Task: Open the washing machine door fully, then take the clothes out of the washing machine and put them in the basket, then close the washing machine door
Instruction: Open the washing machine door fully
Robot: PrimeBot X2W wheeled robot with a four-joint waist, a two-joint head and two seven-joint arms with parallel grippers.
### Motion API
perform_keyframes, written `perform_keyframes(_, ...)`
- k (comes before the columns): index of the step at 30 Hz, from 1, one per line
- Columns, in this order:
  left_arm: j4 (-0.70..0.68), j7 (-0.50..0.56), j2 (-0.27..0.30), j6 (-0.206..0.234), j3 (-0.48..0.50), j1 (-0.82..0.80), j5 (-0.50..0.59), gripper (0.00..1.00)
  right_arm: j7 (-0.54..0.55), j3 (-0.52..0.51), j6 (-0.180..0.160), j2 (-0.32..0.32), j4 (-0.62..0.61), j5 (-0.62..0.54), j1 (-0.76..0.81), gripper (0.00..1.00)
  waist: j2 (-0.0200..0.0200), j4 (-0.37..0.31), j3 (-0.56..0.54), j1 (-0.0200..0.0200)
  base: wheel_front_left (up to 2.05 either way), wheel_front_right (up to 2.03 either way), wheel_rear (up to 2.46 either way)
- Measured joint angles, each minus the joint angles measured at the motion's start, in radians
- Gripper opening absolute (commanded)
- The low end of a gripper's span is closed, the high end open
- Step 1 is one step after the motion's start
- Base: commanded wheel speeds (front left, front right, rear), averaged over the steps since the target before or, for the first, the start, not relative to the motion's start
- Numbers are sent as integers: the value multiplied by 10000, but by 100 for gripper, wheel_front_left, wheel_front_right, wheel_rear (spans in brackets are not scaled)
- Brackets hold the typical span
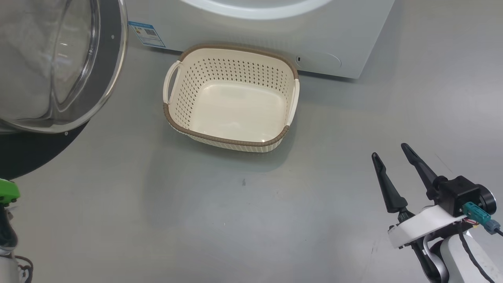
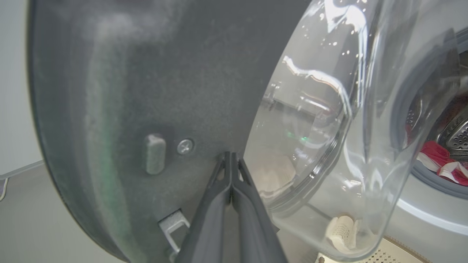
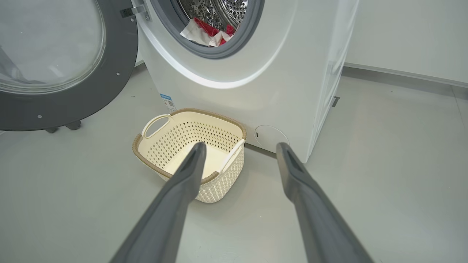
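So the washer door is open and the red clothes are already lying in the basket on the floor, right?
Not quite. The door is open and the basket sits on the floor, but it is empty. The right wrist view shows the red clothes inside the washer.

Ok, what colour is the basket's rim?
Brown with a woven look; the rest of the basket is cream. Head view shows it best.

The right hand point(image 3: 241, 146), fingers point(image 3: 175, 193) spread wide with nothing between them, hangs over the grey floor point(image 3: 384, 164) facing the basket point(image 3: 137, 146), which stands just before the washing machine point(image 3: 256, 84), its door point(image 3: 91, 102) swung open at the view's left and red-and-white clothes point(image 3: 208, 31) lying in the drum point(image 3: 226, 9).
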Motion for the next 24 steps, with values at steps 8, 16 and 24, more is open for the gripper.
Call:
perform_keyframes(8,337,2,286,0,207,-399,-107,0,58,-63,0,-140,-94,0,-117,100,0,-59,385,0,0,0,0)
perform_keyframes(16,656,0,395,-4,238,-736,-109,0,84,-73,0,-173,-107,0,-271,100,0,-60,579,0,0,0,0)
perform_keyframes(24,1018,-65,391,-109,92,-881,-104,0,82,-63,2,-169,13,0,-273,100,0,-54,503,1,0,0,0)
